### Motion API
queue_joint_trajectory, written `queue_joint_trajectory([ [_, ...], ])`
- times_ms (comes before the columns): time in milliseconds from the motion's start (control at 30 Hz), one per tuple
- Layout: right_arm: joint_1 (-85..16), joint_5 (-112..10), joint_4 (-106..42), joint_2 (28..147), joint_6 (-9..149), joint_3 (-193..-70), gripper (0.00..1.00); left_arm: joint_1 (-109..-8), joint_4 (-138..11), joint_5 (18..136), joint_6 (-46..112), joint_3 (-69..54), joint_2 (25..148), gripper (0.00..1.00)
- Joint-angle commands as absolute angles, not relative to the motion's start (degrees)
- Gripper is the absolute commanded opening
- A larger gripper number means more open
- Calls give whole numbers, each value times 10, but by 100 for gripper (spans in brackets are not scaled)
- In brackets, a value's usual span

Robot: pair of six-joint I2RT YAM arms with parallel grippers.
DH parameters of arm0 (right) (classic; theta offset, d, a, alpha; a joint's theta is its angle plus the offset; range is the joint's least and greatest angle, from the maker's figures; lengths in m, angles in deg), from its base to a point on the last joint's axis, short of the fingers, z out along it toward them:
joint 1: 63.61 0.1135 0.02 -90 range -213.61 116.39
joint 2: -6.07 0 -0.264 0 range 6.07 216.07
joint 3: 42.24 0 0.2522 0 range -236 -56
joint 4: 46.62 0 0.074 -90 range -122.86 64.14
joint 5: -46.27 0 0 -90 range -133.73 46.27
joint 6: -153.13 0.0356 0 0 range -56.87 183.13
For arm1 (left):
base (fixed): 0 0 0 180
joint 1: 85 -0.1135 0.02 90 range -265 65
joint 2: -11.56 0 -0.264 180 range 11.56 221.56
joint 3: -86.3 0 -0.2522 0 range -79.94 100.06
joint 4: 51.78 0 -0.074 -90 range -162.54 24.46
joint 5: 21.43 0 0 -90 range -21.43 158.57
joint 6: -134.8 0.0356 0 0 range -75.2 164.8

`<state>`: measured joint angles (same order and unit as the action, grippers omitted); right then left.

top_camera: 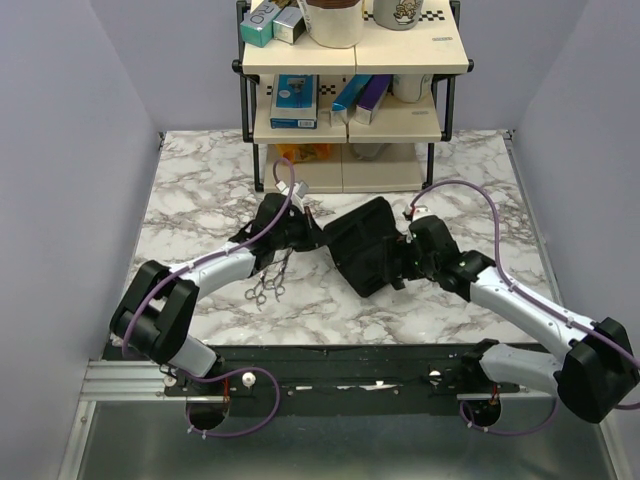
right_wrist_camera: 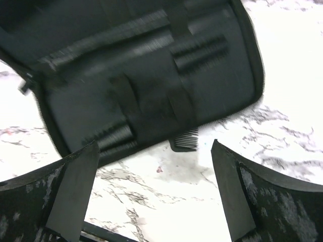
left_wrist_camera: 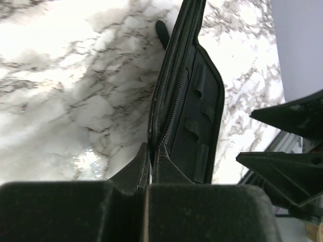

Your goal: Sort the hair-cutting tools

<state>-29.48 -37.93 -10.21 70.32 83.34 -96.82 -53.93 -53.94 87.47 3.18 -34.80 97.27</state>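
Left gripper point(left_wrist_camera: 150, 157) is pressed together on the zipper edge of the pouch point(left_wrist_camera: 194, 101), holding that flap upright. Right gripper point(right_wrist_camera: 154, 151) hangs spread wide, touching nothing, over the table point(top_camera: 200, 200) beside the pouch's open half. One comb point(right_wrist_camera: 184, 139) pokes its teeth out from under the pouch. Scissors point(top_camera: 268, 286) lie on the table, left of the pouch.

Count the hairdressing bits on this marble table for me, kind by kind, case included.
Scissors: 2, lying loose on the marble
Combs: 1, lying under the case, though the view is blurred
Pouch: 1, lying open
Total: 4
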Motion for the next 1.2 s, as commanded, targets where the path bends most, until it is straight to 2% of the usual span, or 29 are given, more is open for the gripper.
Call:
queue_joint_trajectory([
  [0,-293,-338,-76,728,860,-972,100,-554,-496,839,44,-329,980,0],
  [333,-293,-320,-78,797,862,-978,95,-574,-486,842,40,-289,1039,0],
  [567,-293,-313,-72,869,880,-1010,80,-583,-483,858,35,-273,1052,0],
  [767,-293,-306,-70,918,891,-1031,72,-586,-489,870,33,-269,1043,0],
  [933,-293,-318,-79,948,901,-1023,70,-591,-486,880,28,-276,1032,0],
  [1067,-293,-331,-82,959,902,-1023,58,-592,-477,885,23,-283,1029,0],
  [1133,-293,-334,-82,957,904,-1021,55,-592,-474,887,19,-285,1029,0],
  [1167,-293,-335,-82,955,904,-1020,50,-591,-471,889,18,-290,1028,0],
])
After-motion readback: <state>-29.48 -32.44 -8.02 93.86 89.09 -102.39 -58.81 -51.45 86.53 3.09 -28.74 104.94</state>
